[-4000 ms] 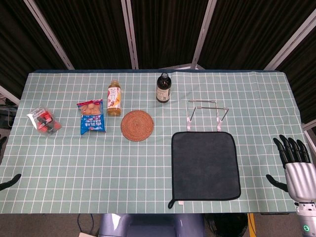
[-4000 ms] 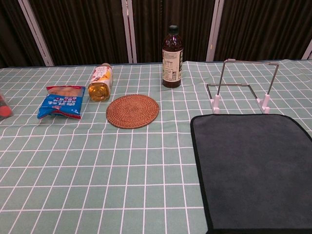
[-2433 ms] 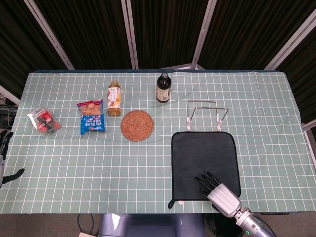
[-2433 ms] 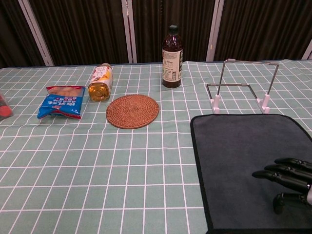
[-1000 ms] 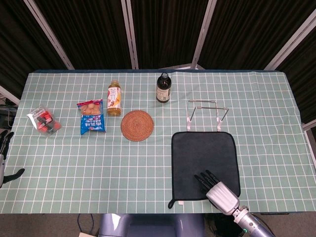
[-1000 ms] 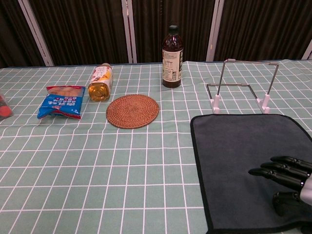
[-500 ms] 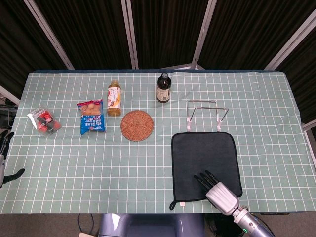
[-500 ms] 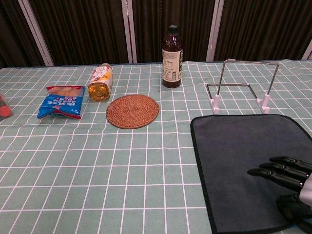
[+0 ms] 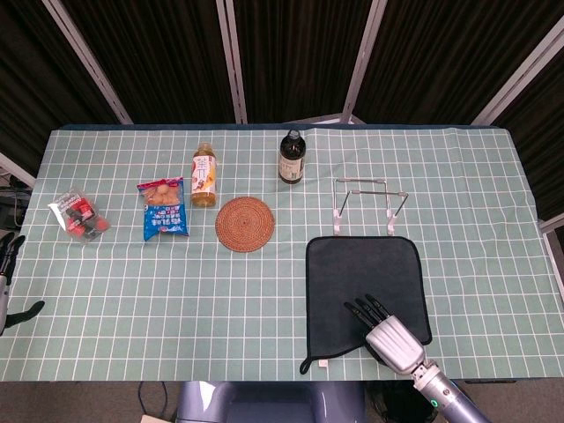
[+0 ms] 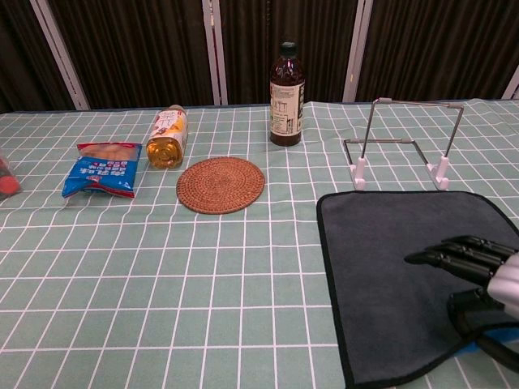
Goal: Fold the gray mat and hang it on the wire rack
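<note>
Right hand lifting the gray mat's near edge to begin the fold.

Head view: the gray mat (image 9: 366, 286) lies just before the wire rack (image 9: 370, 204); the right hand (image 9: 388, 335) covers its near edge, fingers spread.
Chest view: thumb under, fingers (image 10: 442, 258) over; carry the edge straight toward the rack.

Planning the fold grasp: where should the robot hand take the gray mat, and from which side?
Best at the near edge of the gray mat, from the robot's side: it lies flat, and the right robot hand is there lifting that hem, ready to fold toward the wire rack.
</note>
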You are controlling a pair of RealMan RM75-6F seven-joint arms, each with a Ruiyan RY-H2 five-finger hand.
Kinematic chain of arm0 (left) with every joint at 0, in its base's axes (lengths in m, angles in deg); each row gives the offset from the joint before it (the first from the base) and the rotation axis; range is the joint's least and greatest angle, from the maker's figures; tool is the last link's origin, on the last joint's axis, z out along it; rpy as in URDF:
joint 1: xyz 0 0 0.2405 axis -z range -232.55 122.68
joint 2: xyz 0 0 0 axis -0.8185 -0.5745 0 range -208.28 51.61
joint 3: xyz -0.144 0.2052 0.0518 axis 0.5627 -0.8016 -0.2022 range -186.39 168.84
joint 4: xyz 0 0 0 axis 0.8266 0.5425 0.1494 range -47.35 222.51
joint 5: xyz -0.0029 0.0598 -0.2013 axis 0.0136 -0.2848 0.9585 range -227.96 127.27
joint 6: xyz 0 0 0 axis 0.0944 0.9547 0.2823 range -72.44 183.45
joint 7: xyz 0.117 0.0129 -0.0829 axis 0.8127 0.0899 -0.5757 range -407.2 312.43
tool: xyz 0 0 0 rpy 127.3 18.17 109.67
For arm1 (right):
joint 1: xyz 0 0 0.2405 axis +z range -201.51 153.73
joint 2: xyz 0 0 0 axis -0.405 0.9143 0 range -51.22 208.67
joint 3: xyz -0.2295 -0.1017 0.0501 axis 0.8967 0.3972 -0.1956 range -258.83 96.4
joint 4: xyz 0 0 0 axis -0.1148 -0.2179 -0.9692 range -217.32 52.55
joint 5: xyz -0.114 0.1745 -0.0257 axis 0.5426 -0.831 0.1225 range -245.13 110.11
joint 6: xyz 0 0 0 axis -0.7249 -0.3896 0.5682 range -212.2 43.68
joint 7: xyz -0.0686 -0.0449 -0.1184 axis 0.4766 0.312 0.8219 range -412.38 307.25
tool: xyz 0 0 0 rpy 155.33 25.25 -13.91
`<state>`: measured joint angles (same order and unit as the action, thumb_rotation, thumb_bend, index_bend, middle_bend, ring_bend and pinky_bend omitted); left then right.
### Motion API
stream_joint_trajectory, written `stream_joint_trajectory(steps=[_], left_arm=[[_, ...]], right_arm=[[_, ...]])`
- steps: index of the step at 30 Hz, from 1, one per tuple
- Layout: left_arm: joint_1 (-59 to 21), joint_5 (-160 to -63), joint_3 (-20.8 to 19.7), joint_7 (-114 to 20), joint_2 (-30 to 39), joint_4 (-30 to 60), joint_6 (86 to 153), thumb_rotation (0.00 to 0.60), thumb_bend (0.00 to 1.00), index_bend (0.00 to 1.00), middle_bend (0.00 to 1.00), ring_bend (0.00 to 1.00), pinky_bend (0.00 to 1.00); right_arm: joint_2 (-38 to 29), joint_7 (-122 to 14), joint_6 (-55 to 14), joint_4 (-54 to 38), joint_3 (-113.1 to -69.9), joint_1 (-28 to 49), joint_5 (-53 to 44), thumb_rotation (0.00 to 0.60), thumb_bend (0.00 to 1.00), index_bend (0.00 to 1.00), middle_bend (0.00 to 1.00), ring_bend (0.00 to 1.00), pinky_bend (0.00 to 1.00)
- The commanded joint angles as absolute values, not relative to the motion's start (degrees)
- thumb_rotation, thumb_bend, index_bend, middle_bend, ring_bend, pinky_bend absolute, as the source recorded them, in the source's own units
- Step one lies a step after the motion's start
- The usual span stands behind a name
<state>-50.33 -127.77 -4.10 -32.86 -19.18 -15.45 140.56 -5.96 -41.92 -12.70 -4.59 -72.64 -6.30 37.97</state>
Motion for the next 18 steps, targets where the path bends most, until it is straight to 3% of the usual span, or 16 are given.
stream_joint_trajectory(steps=[1, 18], left_arm=[[-50.3, -127.7, -4.1, -33.1, -19.3, -15.4, 140.5, 0.6, 0.0, 0.0, 0.0, 0.0, 0.0], [-49.7, -125.7, -3.4, -33.5, -19.3, -14.7, 139.2, 0.6, 0.0, 0.0, 0.0, 0.0, 0.0]], right_arm=[[-5.0, -43.0, -15.5, -1.7, -75.4, -4.5, 34.4, 0.6, 0.45, 0.62, 0.04, 0.0, 0.0], [-4.8, -35.1, -30.4, 2.6, -88.1, 4.0, 13.0, 0.6, 0.45, 0.63, 0.04, 0.0, 0.0]])
